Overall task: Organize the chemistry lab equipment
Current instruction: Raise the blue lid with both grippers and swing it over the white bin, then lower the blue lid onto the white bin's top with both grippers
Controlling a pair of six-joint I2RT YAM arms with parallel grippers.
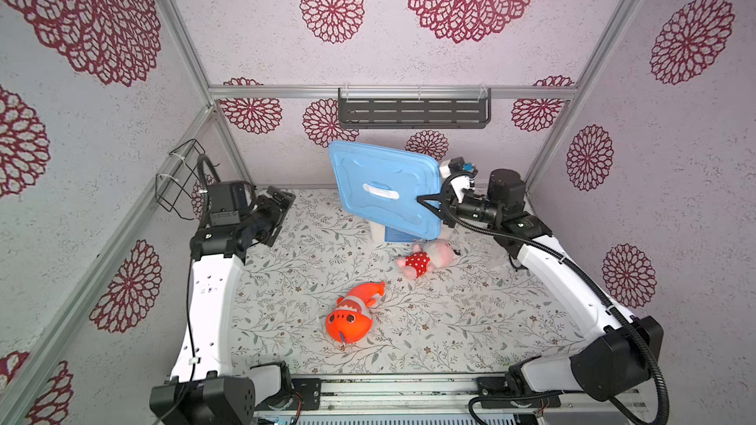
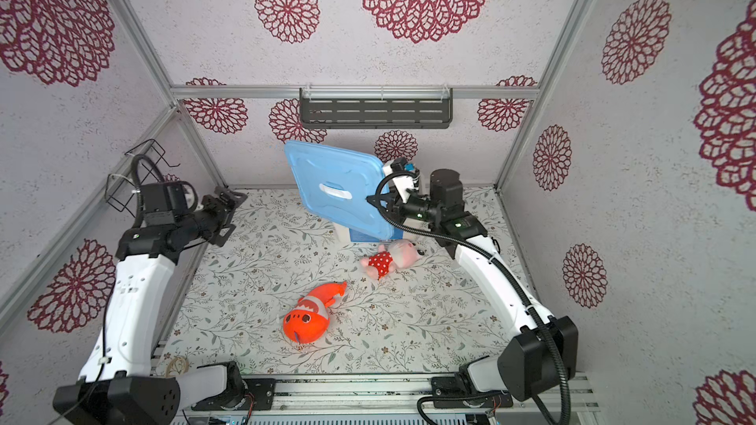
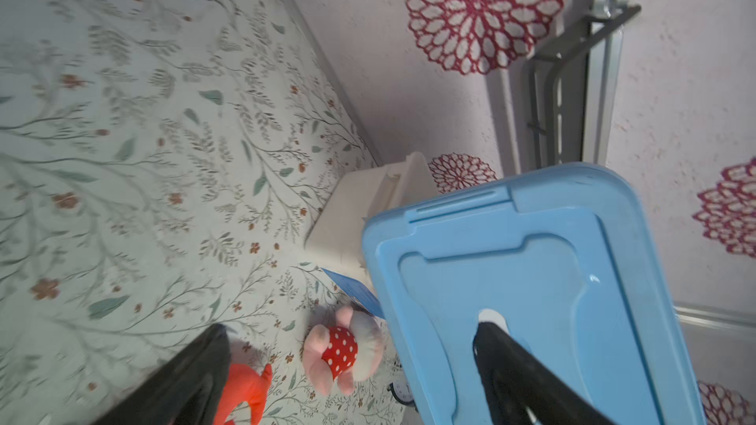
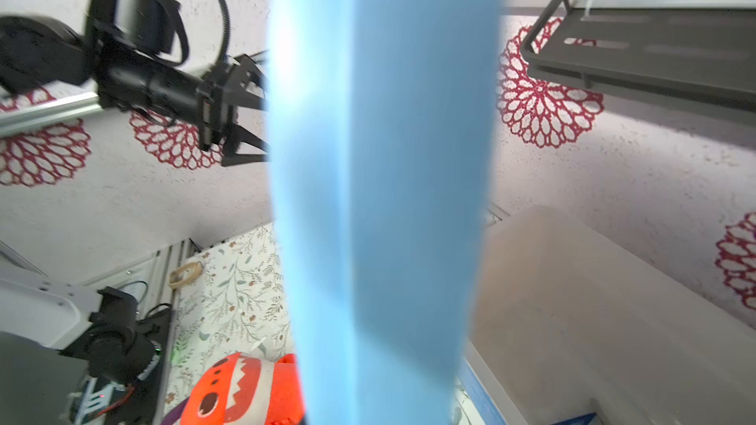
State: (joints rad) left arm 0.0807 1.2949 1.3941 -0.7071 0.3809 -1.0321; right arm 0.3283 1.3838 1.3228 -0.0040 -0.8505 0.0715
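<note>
Blue lid (image 4: 380, 157) up close looks stiff, light and slippery, so right tool (image 1: 427, 204) pinching its rim makes sense; left tool (image 1: 283, 212) is wide open.

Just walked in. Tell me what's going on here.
The right gripper is clamped on the edge of a blue lid, holding it up and tilted above a white bin at the back of the table. The left gripper hangs open off to the left, touching nothing. An orange plush fish and a pink doll lie out on the table. The lid partly hides whatever the bin holds.
</note>
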